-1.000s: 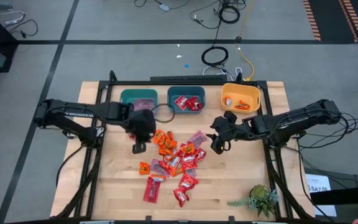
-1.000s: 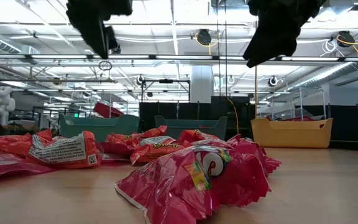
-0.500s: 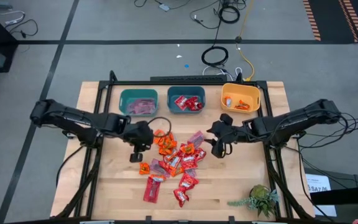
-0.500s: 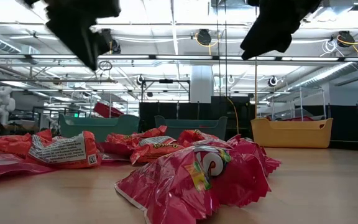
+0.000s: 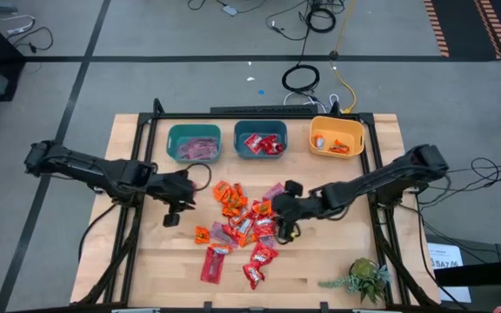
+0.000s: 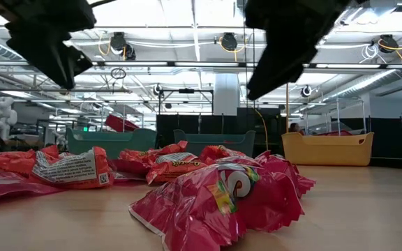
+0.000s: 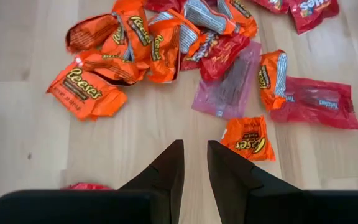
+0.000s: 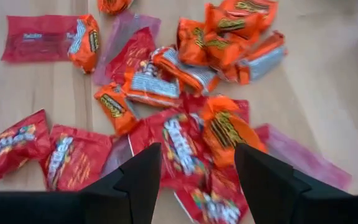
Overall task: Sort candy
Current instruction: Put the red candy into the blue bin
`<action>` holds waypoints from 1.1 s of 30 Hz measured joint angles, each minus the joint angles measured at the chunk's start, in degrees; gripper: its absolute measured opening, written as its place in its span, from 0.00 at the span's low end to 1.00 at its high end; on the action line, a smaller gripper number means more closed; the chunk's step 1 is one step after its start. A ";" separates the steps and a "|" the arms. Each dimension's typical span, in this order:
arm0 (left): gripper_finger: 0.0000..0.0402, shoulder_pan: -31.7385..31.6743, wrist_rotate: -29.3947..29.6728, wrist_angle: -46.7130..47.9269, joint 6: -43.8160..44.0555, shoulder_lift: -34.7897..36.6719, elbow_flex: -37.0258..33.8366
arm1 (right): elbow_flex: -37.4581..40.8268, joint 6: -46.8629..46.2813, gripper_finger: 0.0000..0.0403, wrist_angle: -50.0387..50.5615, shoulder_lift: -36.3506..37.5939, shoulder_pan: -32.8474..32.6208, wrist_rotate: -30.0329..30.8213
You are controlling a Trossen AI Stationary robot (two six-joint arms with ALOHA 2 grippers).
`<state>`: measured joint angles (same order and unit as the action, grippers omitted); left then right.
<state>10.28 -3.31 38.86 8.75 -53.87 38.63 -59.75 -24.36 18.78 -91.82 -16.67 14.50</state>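
Observation:
The candy [image 5: 242,222] lies in a loose pile of red, orange and pinkish-mauve wrappers on the middle of the wooden table. My left gripper [image 5: 170,215] hangs above bare wood at the pile's left edge, empty, its fingers only a narrow gap apart [image 7: 195,152]. An orange sweet [image 7: 246,138] lies just beside it. My right gripper [image 5: 285,228] hangs over the pile's right side, half open and empty [image 8: 197,162]. A red sweet [image 8: 182,146] lies below the gap. Neither gripper touches the candy.
Along the far edge stand a teal bin [image 5: 194,143] with mauve sweets, a teal bin [image 5: 261,143] with red sweets and a yellow bin [image 5: 337,136] with orange sweets. A small plant [image 5: 364,278] sits at the near right corner.
My left gripper has moved from beside the teal bins toward the table's near left, to the pile's left edge. My right gripper has moved toward the table's left, from beside the pile to over its right side. The candy has stayed where it was.

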 joint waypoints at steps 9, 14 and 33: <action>0.20 0.01 -0.02 -0.80 -0.02 6.62 -2.33 | -10.61 3.03 0.49 7.01 -14.72 0.23 -5.92; 0.20 0.01 -0.11 -1.16 0.99 6.78 -2.32 | -11.99 2.09 0.49 7.31 -20.29 0.55 -5.77; 0.20 0.01 -2.02 -1.05 2.95 6.71 -2.31 | -11.74 -4.67 0.04 11.43 -15.19 0.44 -6.59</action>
<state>10.28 -5.34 37.81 11.70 -47.16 36.32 -71.49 -29.03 30.21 -107.02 -16.22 7.91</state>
